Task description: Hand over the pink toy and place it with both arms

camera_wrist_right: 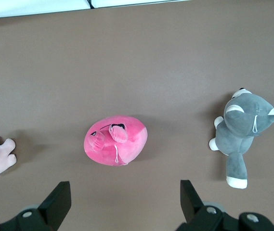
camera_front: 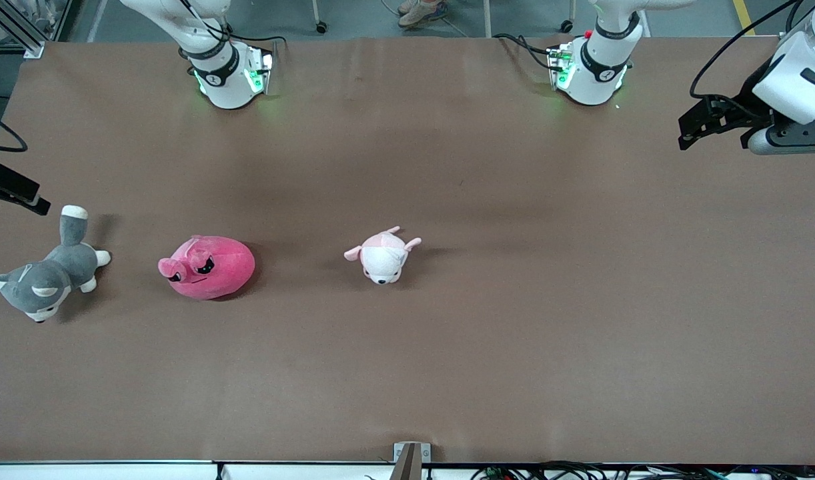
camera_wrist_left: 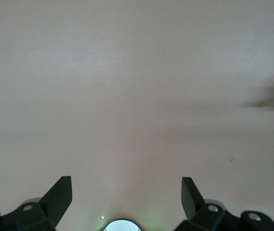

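Front view: pink toy (camera_front: 207, 267) on table (camera_front: 487, 347), ungripped.

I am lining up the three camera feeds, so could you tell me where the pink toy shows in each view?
Front view: the pink toy lies on the table between the grey plush and the pale pink plush, toward the right arm's end.
Left wrist view: not in it.
Right wrist view: the toy shows mid-picture, ahead of the open right gripper.
Shared landmark: the grey plush.
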Robot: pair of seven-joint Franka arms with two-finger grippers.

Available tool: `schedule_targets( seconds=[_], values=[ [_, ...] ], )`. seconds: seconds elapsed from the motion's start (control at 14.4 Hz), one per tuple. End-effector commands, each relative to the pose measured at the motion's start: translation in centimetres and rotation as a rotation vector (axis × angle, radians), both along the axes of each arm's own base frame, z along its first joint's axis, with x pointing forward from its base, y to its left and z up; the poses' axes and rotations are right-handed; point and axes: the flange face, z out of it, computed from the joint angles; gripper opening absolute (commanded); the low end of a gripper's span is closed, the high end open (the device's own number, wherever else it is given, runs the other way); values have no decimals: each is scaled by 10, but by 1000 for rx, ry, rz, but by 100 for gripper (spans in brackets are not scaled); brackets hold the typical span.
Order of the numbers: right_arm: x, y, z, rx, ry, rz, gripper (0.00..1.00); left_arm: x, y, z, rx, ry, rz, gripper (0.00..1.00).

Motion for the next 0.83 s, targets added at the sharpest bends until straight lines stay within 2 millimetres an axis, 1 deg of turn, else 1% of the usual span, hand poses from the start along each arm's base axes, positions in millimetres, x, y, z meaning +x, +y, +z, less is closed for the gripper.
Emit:
schedule_targets(
  seconds=[0.0, 0.42, 0.49, 0.69, 0.76],
  values=[
    [-11, 0, 6, -37, -9, -15, 100, -3, 0, 1, 3, -11, -12, 100],
    [-11, 4, 7, -44, -10, -6, 100, -4, 1, 2, 3, -12, -11, 100],
    [-15, 4, 9, -50, -11, 0, 100, -4, 1, 3, 3, -14, -11, 100],
    [-38, 9, 7, -84, -15, 14, 100, -4, 0, 1, 3, -11, -14, 100],
    [-42, 8, 9, -83, -16, 11, 100, -4, 0, 1, 3, -11, -14, 100]
  ],
)
